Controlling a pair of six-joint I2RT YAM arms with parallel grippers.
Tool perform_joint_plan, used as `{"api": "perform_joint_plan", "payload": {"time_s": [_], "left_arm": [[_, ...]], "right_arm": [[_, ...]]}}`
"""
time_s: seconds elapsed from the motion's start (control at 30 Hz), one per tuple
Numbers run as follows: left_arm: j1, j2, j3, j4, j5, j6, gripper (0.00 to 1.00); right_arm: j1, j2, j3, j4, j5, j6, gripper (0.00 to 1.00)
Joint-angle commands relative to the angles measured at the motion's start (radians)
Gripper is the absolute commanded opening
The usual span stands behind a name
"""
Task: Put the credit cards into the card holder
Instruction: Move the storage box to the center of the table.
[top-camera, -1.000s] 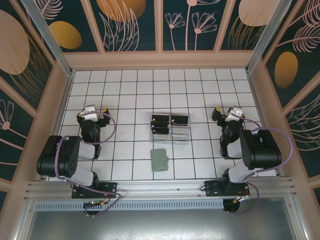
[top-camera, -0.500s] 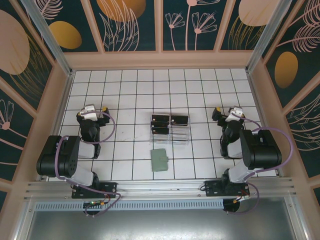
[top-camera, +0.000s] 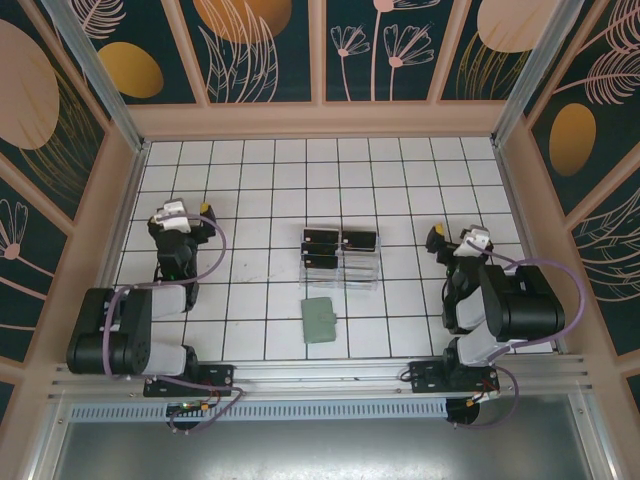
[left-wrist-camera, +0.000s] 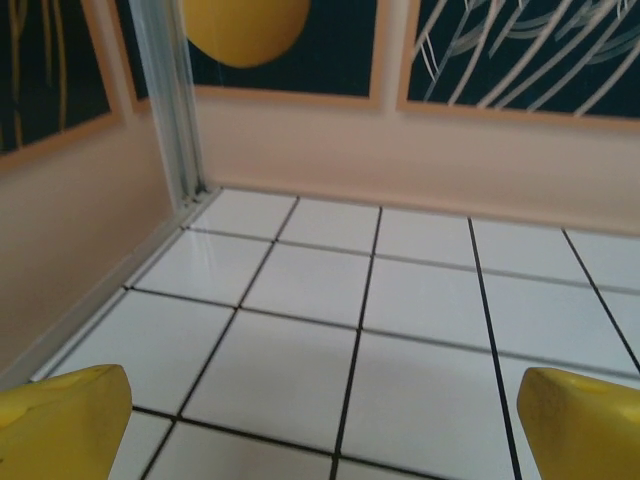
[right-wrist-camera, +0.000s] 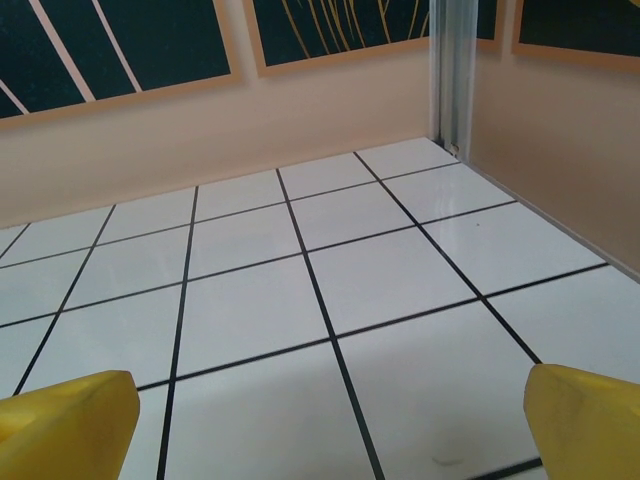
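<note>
Hanging over bare parts of the table (top-camera: 262, 180), the left gripper (top-camera: 181, 222) and the right gripper (top-camera: 462, 240) are each spreading their yellow fingertips (left-wrist-camera: 60, 425) wide, to the far edges of their wrist views, and are gripping nothing. The three black cards (top-camera: 320, 239) are lying mid-table on a clear tray (top-camera: 362, 270), well apart from both arms, and the grey-green card holder (top-camera: 320, 320) is lying just nearer the bases. The first reach is, I judge, not yet begun. Doing it well is likely calling for one arm coming down over a single card, narrowing across its short side and catching an edge, since a thin flat card is offering little to grip.
</note>
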Motion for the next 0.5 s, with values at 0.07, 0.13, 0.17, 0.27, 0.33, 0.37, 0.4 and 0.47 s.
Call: {"api": "perform_joint_plan", "payload": {"time_s": [0.07,0.13,0.17,0.27,0.33,0.37,0.4,0.47], "left_arm": [[0.006,-0.15,0.106,-0.213,-0.072,-0.051,0.99],[0.007,-0.188,0.182,-0.348,-0.068,-0.085,0.98],[0.007,-0.207,0.218,-0.419,-0.062,-0.107,0.99],[0.007,-0.261,0.283,-0.557,-0.043,-0.205,0.98],[0.007,-0.293,0.308,-0.637,-0.016,-0.294,0.99],[0.007,-0.309,0.316,-0.673,0.019,-0.332,0.99],[0.006,-0.32,0.323,-0.703,0.052,-0.363,0.98],[0.007,-0.345,0.336,-0.765,0.125,-0.425,0.99]], "right_arm": [[0.012,-0.079,0.017,0.058,0.022,-0.011,0.99],[0.019,-0.23,0.093,-0.206,0.045,-0.015,0.99],[0.021,-0.297,0.151,-0.354,0.06,-0.002,0.99],[0.012,-0.44,0.297,-0.621,0.056,0.116,0.99],[0.01,-0.488,0.382,-0.74,0.013,0.24,0.99],[0.01,-0.502,0.427,-0.802,-0.026,0.294,0.99],[0.008,-0.511,0.457,-0.842,-0.093,0.316,0.99],[0.007,-0.535,0.495,-0.885,-0.301,0.33,0.99]]}}
